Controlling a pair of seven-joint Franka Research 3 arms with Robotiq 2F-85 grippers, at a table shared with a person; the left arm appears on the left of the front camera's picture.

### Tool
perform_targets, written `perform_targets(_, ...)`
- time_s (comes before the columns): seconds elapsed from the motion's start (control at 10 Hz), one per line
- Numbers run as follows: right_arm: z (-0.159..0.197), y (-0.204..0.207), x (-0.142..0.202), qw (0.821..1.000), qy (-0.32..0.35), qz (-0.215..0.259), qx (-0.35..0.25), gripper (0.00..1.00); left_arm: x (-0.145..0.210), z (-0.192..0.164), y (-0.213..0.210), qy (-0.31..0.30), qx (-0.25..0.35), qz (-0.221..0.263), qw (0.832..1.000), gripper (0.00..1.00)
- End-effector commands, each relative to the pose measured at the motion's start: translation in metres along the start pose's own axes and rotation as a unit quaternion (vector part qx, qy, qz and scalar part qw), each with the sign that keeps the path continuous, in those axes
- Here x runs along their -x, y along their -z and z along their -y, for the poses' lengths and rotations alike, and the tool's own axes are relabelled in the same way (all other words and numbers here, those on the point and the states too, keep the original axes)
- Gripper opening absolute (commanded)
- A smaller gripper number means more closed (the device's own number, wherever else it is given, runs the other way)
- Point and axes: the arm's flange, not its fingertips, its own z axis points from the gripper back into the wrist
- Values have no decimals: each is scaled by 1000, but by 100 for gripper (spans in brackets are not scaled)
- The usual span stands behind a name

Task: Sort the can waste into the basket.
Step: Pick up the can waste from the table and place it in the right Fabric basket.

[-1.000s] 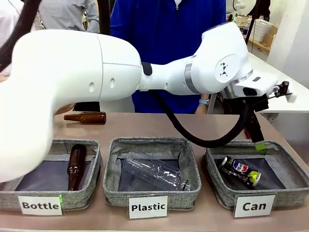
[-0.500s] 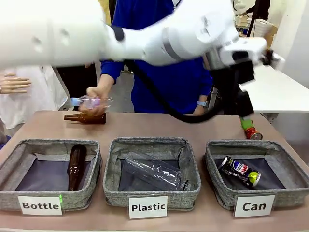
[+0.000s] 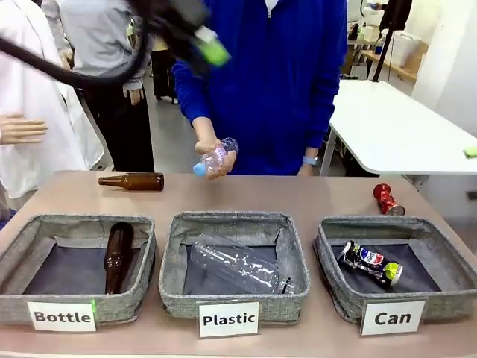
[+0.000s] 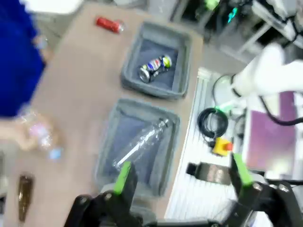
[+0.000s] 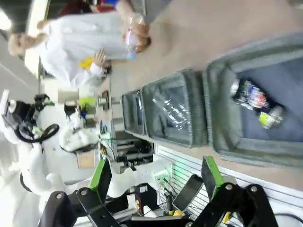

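On the desk (image 3: 298, 195), front view: three grey baskets in a row along the near edge, each with a white card.
- "Bottle" basket (image 3: 123, 306), robot's left: one brown bottle (image 3: 117, 257) lying inside.
- "Plastic" basket (image 3: 179, 302), middle: one clear bottle (image 3: 238, 265) lying inside.
- "Can" basket (image 3: 447, 304), robot's right: dark can (image 3: 370, 263) lying on the lining, green end toward the near right.
- Red can (image 3: 387, 199): on the bare desk just beyond that basket's far rim, outside it.
- Second brown bottle (image 3: 133, 181): on its side at the far left of the desk.
- Person's hand (image 3: 203, 145): above the far edge, gripping a small bottle (image 3: 226, 147) with a blue cap.
- Left pincer (image 3: 195, 33): high at the top, blurred, one green pad showing. Its gap cannot be told from this side.

Left wrist view, from high above the desk — left pincer (image 4: 182, 170) with fingers wide apart, nothing between them. Below it lies the "Plastic" basket with its clear bottle. Farther off, the dark can (image 4: 155, 68) sits in the "Can" basket (image 4: 183, 66). The red can (image 4: 110, 24) lies on the desk apart from it.

Right wrist view, rolled sideways — right pincer (image 5: 155, 174) with fingers apart, holding nothing. The dark can (image 5: 253, 99) rests inside the "Can" basket (image 5: 214, 104).
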Motion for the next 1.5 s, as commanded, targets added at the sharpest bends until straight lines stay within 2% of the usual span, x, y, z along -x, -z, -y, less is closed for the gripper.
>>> perform_targets(0.0, -23, 46, -17, 999, -6, -27, -22, 100, 100, -25, -40, -107, 17, 85, 990, 100)
perform_targets(0.1, -38, 72, -30, 998, 2, -49, -50, 100, 162, -40, -69, -180, 20, 158, 971, 100)
perform_targets(0.2, -50, 90, -42, 994, 12, -69, -80, 100, 218, -50, -87, -263, 27, 238, 935, 100)
perform_targets(0.3, -58, 105, -52, 990, 28, -87, -104, 100, 277, -56, -96, -305, 39, 276, 911, 100)
perform_targets(0.4, -61, 111, -63, 982, 50, -115, -138, 100, 330, -65, -101, -366, 42, 329, 870, 100)
perform_targets(0.6, -46, 112, -77, 984, 85, -81, -137, 100, 407, -80, -87, -414, 85, 390, 818, 100)
perform_targets(0.7, -40, 108, -76, 985, 87, -62, -136, 100, 423, -86, -80, -427, 86, 400, 806, 100)
perform_targets(0.8, -47, 121, -69, 985, 59, -97, -129, 100, 408, -80, -98, -411, 70, 338, 844, 100)
perform_targets(1.4, -47, 121, -69, 985, 59, -97, -129, 100, 408, -80, -98, -411, 70, 338, 844, 100)
